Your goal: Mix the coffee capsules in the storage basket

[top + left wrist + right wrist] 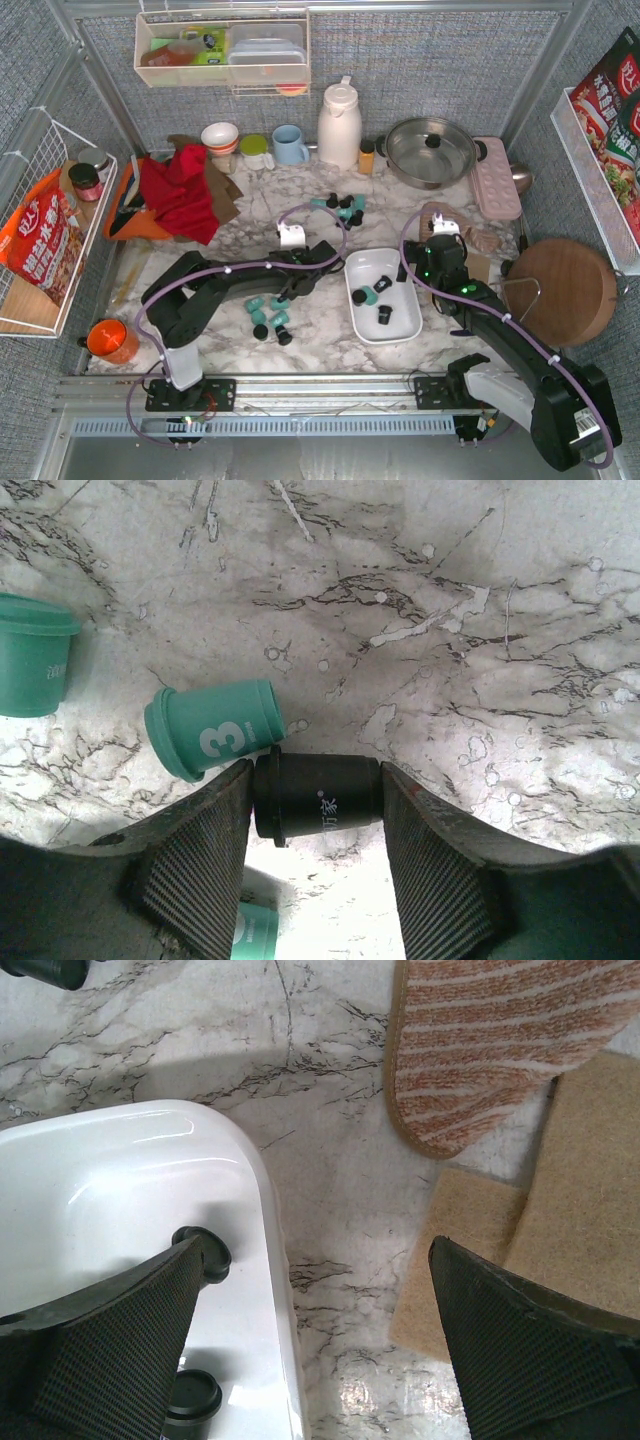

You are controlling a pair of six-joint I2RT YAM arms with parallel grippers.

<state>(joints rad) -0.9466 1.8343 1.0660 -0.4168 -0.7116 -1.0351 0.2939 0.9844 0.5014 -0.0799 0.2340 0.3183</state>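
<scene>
the marble table (320, 345) fills the grey-walled bay. the white basket (405, 300) sits right of centre with a few capsules already in it, and the loose teal and black ones lie in 2 clusters, 1 to its left and 1 behind it.

your left gripper (315, 770) is down among the left cluster. its pads meet both ends of a black capsule (318, 802) that lies on its side, long axis running finger to finger, with a teal capsule (210, 730) just beside it. from that grip the basket lies near, off to the right.

your right gripper (318, 1250) hangs wide and empty over the basket's right rim. it is nearer the basket but carries nothing.
</scene>
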